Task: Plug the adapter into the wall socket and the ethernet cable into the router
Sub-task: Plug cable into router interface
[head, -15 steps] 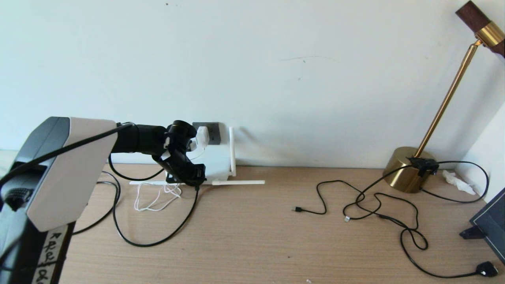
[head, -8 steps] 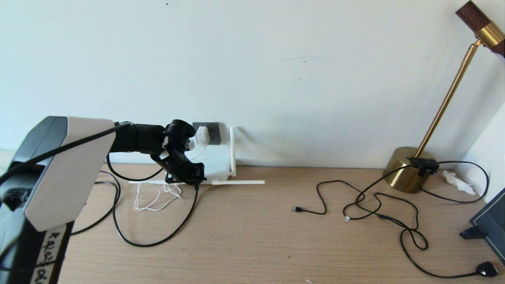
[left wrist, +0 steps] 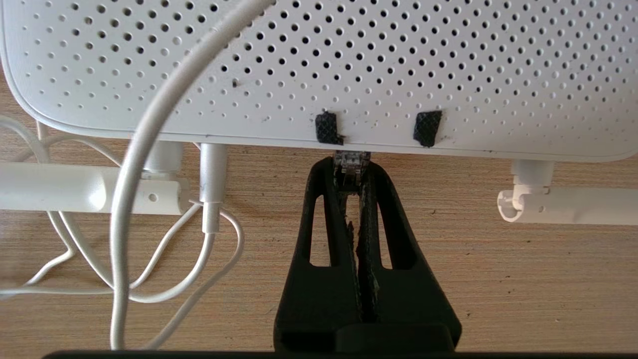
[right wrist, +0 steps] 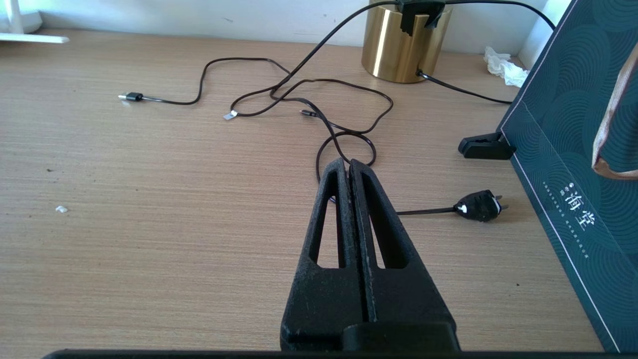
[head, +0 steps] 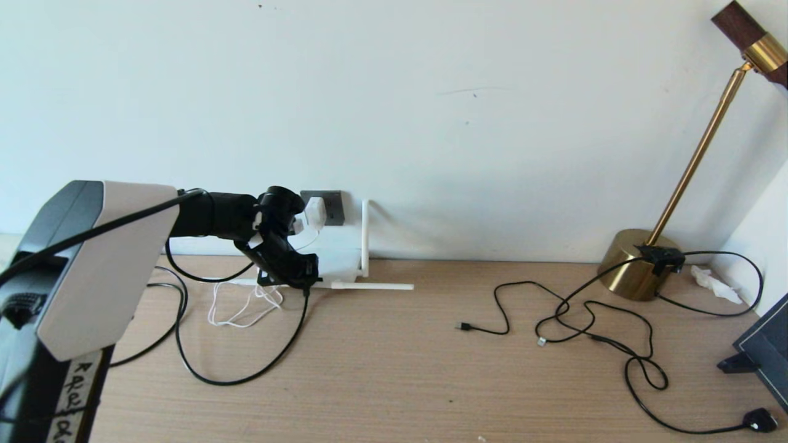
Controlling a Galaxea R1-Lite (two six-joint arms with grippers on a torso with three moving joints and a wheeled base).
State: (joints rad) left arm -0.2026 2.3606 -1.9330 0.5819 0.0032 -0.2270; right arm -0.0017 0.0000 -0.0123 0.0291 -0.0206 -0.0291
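The white router (left wrist: 319, 65) lies against the wall at the table's back left, one antenna (head: 365, 237) upright and another (head: 372, 286) flat on the table. My left gripper (left wrist: 351, 169) is shut on the ethernet cable's clear connector (left wrist: 351, 160), whose tip is at the router's near edge; how deep it sits is hidden. The black ethernet cable (head: 246, 376) loops from the left gripper (head: 311, 271) across the table. The white adapter (head: 315, 212) sits on the dark grey wall socket (head: 332, 208), its white cord (left wrist: 149, 149) running down to the router. My right gripper (right wrist: 348, 167) hangs shut and empty over the table's right part.
A brass lamp (head: 637, 264) stands at the back right with thin black cables (head: 585, 320) tangled in front of it and a black plug (head: 760, 420) near the front right. A dark green bag (right wrist: 573, 149) stands at the right edge. A crumpled tissue (head: 714, 283) lies by the lamp.
The left gripper has edged slightly to the left, and the router with its antennas has shifted a little to the right. The right arm has not moved.
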